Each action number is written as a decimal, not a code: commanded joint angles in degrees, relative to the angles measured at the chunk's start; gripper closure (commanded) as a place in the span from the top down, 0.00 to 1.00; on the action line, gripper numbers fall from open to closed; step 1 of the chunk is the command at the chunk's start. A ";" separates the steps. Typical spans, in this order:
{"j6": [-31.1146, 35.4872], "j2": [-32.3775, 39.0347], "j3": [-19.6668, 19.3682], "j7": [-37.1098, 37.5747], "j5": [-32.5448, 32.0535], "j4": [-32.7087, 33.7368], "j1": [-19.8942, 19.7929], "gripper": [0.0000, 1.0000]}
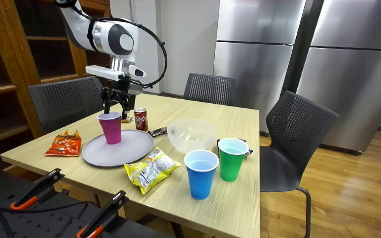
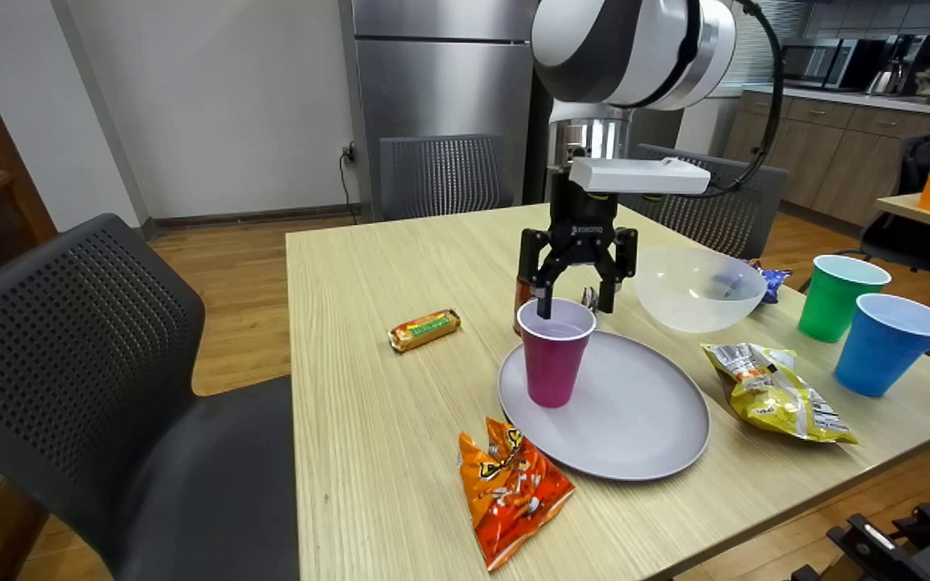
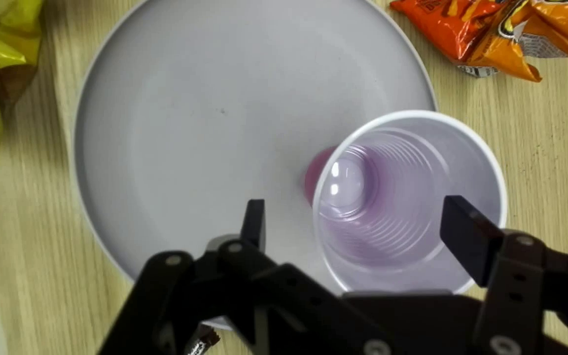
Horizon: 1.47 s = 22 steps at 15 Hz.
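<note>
A magenta cup with a white rim [image 2: 552, 367] stands on the grey plate [image 1: 93, 157], near the plate's edge. Its mouth faces up, and the white inside [image 3: 392, 207] looks empty in the wrist view. Just over the rim is my gripper [image 3: 358, 222], its jaws spread wide with nothing gripped. One black finger [image 3: 469, 236] overlaps the cup's mouth; the other finger [image 3: 253, 224] lies outside the rim, above the plate. Whether either finger touches the cup, I cannot tell. In an exterior view the gripper [image 2: 574, 305] points straight down at the cup.
Around the plate lie an orange snack bag [image 2: 509, 492], a yellow bag [image 1: 152, 168], a soda can [image 1: 141, 119], a dark wrapped bar [image 1: 157, 132] and a gold bar [image 2: 425, 329]. A translucent bowl [image 1: 190, 140], blue cup [image 1: 201, 178] and green cup [image 1: 231, 163] stand further along.
</note>
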 commanded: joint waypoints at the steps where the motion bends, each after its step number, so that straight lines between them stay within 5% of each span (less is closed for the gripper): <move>1: 0.35 -6.34 -0.57 3.06 -1.40 -5.20 1.85 1.00; 11: 0.57 -14.98 1.21 7.70 -4.94 -10.64 6.67 1.00; 22: -0.08 -13.17 2.81 9.35 -4.96 -8.81 8.47 1.00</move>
